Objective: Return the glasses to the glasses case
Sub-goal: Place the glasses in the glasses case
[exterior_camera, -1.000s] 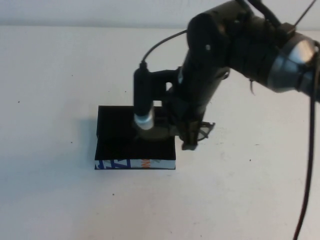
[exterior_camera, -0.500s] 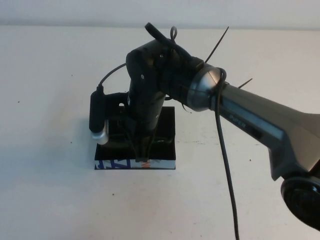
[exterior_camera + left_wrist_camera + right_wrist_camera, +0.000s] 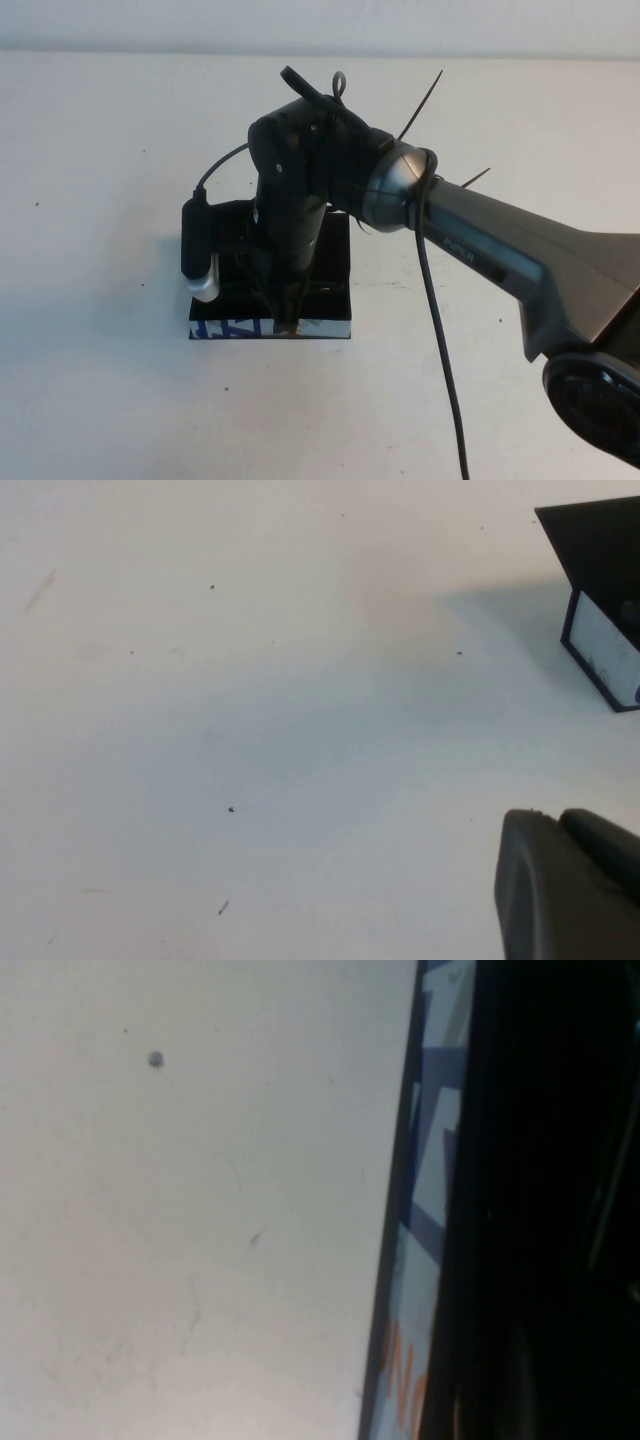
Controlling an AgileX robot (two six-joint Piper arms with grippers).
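Observation:
The glasses case [image 3: 335,255] is a flat black box on the white table, its white edge [image 3: 320,327] with blue and orange print facing me. My right arm reaches over it from the right, and my right gripper [image 3: 287,318] points down at the case's front edge. The right wrist view shows that printed edge [image 3: 425,1210] close up beside darkness. The glasses are hidden. My left gripper [image 3: 560,825] is out of the high view, shut and empty, low over bare table, with a corner of the case [image 3: 600,550] off to one side.
The right arm's black cable [image 3: 440,330] hangs over the table right of the case. The wrist camera's barrel [image 3: 197,250] stands over the case's left side. White table [image 3: 100,200] surrounds the case, with a wall behind.
My right gripper swung left from beside the case's right end to over its front middle, then barely moved. The thin frame seen at the gripper a second ago no longer shows.

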